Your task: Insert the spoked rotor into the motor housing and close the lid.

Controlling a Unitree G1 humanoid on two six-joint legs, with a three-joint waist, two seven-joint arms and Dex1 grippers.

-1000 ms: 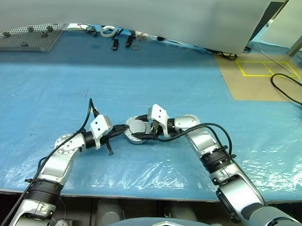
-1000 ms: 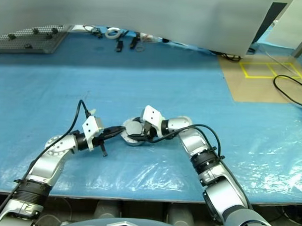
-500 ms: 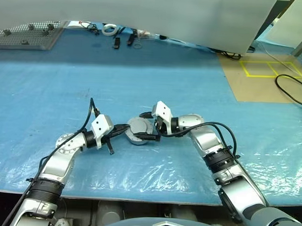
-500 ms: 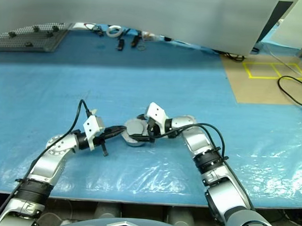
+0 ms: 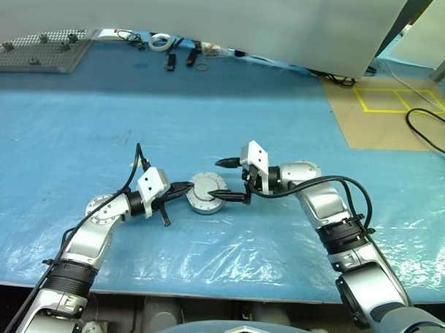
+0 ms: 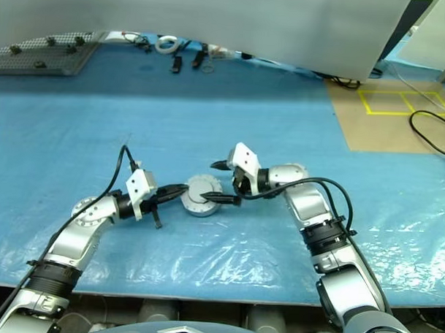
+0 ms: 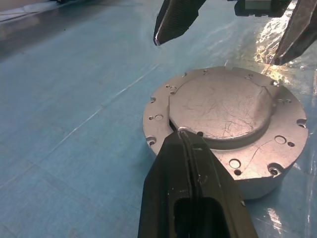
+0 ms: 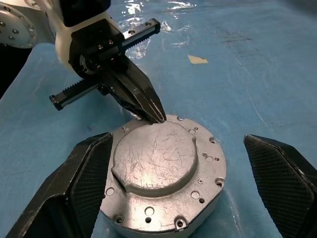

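Observation:
The motor housing [image 5: 204,202] sits on the blue table sheet with the lid [image 7: 220,104] lying on top of it, smooth grey face up. The spoked rotor is hidden. My left gripper [image 5: 189,186] is shut, and its tip [image 7: 182,132] touches the lid's near edge. My right gripper [image 5: 216,179] is open wide with nothing in it. It hangs just right of and above the housing, with one finger [image 8: 84,183] on either side of it and clear of it. In the right wrist view the left gripper [image 8: 157,117] rests on the lid's rim.
A grey perforated board [image 5: 36,50] lies at the back left. Small tools and a white ring [image 5: 159,41] lie along the back edge. A brown panel with yellow tape [image 5: 385,106] and a black cable [image 5: 428,137] are at the right. Crinkled clear plastic [image 5: 227,254] covers the front edge.
My right gripper has opened wider, let go of the lid and drawn back up and to the right. The lid stays on the housing. The left gripper has kept still.

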